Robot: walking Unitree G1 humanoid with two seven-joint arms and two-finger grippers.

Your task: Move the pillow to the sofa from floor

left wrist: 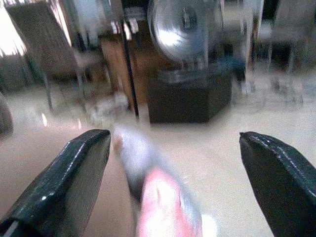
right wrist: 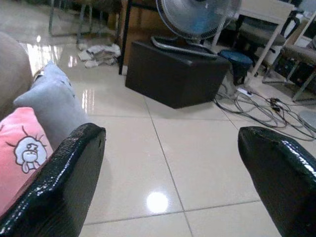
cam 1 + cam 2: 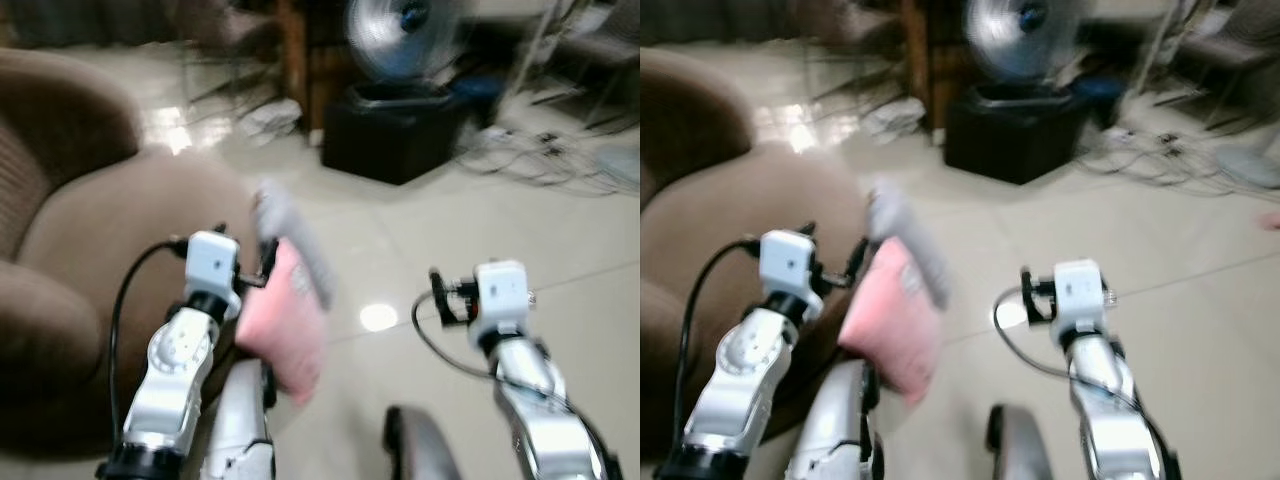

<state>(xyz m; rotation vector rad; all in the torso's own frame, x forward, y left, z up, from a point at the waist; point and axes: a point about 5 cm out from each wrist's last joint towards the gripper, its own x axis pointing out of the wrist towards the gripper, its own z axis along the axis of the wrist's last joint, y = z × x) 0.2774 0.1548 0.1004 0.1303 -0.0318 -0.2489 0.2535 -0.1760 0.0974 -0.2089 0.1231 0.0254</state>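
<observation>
Brown upholstered sofa (image 3: 90,260) fills frame left. Pink-and-grey soft pillow (image 3: 290,300) sits at its seat edge, lower centre, blurred, likely just dropped; contact unclear. Left claw (image 1: 168,163) spread wide, empty, pillow beyond and below fingers. Right claw (image 2: 168,173), lower right, wide, holding nothing.

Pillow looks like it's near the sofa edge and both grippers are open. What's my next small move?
Probably move the left gripper down toward the pillow, which sits beyond and below its open fingers beside the sofa seat, not on it. The right gripper is open over bare floor.
</observation>
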